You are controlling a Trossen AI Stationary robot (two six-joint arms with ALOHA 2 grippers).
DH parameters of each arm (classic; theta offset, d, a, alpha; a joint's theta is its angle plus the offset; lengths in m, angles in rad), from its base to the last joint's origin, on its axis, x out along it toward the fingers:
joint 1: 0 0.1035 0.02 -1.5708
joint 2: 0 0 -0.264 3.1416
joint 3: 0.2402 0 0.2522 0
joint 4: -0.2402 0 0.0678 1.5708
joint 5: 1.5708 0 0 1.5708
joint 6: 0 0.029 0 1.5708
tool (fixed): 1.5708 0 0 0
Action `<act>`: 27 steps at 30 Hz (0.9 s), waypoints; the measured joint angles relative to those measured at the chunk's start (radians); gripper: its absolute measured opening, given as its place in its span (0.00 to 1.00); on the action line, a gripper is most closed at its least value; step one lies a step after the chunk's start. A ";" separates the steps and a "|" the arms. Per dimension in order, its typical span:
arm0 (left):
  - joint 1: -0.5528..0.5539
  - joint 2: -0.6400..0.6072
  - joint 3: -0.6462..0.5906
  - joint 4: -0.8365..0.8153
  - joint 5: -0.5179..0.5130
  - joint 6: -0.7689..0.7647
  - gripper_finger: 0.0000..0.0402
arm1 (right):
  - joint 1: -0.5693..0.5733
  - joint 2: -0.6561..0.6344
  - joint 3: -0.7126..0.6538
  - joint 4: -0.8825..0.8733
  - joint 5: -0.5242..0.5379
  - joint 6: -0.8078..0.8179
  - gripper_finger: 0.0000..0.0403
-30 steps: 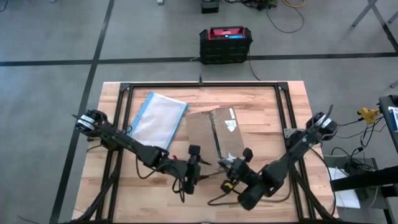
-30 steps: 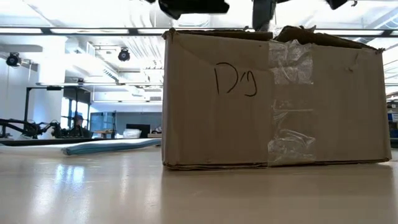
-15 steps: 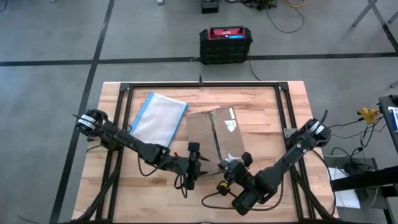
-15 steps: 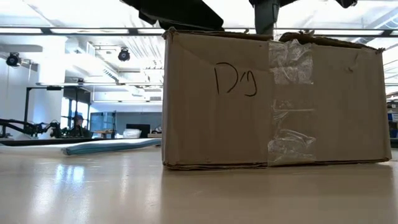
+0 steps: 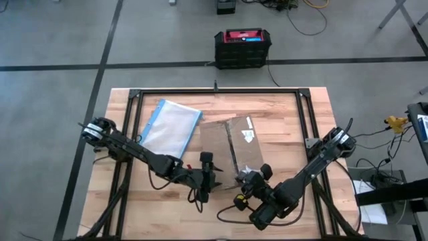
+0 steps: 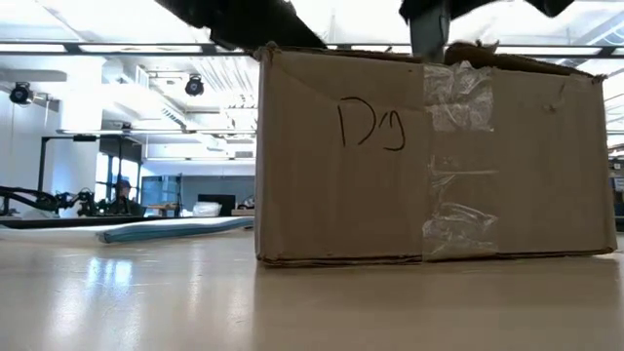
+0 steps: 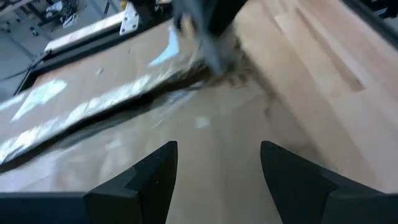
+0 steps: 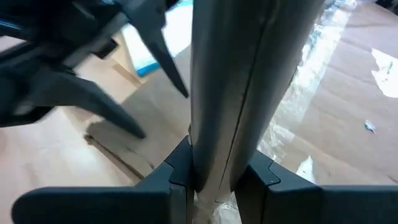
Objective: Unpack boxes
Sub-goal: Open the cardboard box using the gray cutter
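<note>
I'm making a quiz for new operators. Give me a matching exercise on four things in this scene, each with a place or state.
Things:
1. box
2. bag
3. left gripper
4. right gripper

States:
A. jaws open
B. flat on the table, left of the box
C. jaws shut on a grey tool
D. taped, marked with black pen

Pairs: 1-D, 2-B, 3-A, 4-C

Both grippers have barely moved; left end effector (image 5: pixel 206 161) shifted slightly away from the table's near edge.
</note>
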 joint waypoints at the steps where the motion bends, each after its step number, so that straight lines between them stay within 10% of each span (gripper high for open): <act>1: 0.000 0.000 -0.004 0.001 0.001 -0.010 0.53 | 0.003 -0.006 0.006 0.001 -0.009 -0.004 0.14; 20: 0.003 -0.007 -0.050 0.028 -0.025 -0.041 0.53 | 0.027 -0.127 0.018 0.039 -0.181 -0.104 0.14; 27: -0.012 -0.083 -0.045 -0.001 -0.031 -0.005 0.53 | 0.016 -0.191 0.018 -0.278 -0.206 0.003 0.14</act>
